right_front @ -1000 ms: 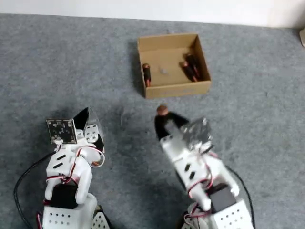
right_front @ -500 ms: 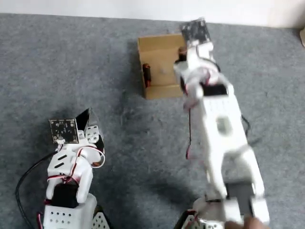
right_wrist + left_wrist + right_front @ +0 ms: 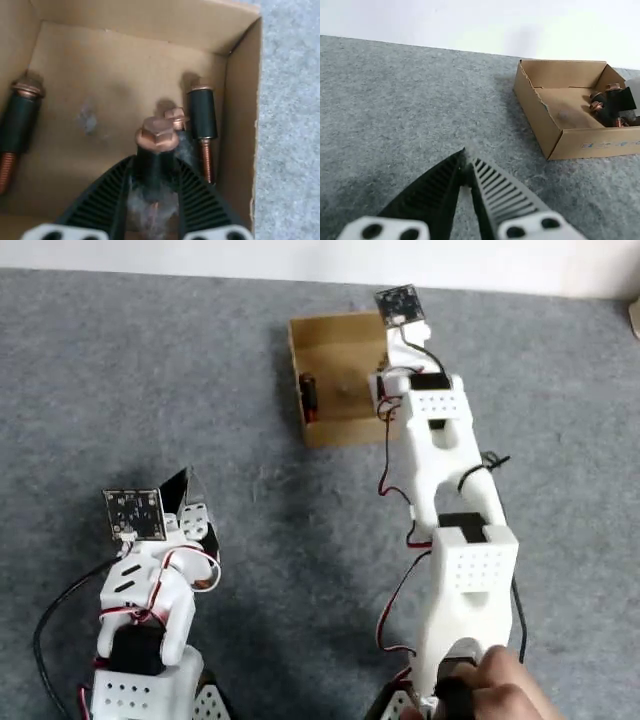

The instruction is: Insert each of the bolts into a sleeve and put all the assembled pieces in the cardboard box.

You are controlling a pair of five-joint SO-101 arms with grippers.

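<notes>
The right arm (image 3: 440, 460) is stretched out across the grey desk (image 3: 150, 360) with its wrist above the right-hand part of the box (image 3: 322, 430). Its jaws pinch a black sleeve (image 3: 152, 172) from both sides, and a copper bolt (image 3: 156, 136) sits in that sleeve, its hex head pointing up toward the wrist camera. I cannot tell whether the other end touches the box floor.

Three assembled pieces lie on that floor. One (image 3: 19, 125) is along the left wall, head toward the far wall and bare thread toward the near one; from the high view it shows as a dark piece (image 3: 308, 395) just inside that wall. A second (image 3: 202, 120) lies close beside the right wall, also head toward the far wall. Of the third only the copper head (image 3: 176, 117) shows, between the held bolt and the second piece.

The left arm (image 3: 150, 580) sits folded at the near side of the desk, well apart from the box (image 3: 590, 145). Its jaws are pressed together at the tips with nothing between them, low over the bare desk and pointing roughly toward the box's left side. In its wrist view the pieces (image 3: 607, 102) show in the box's far right corner
</notes>
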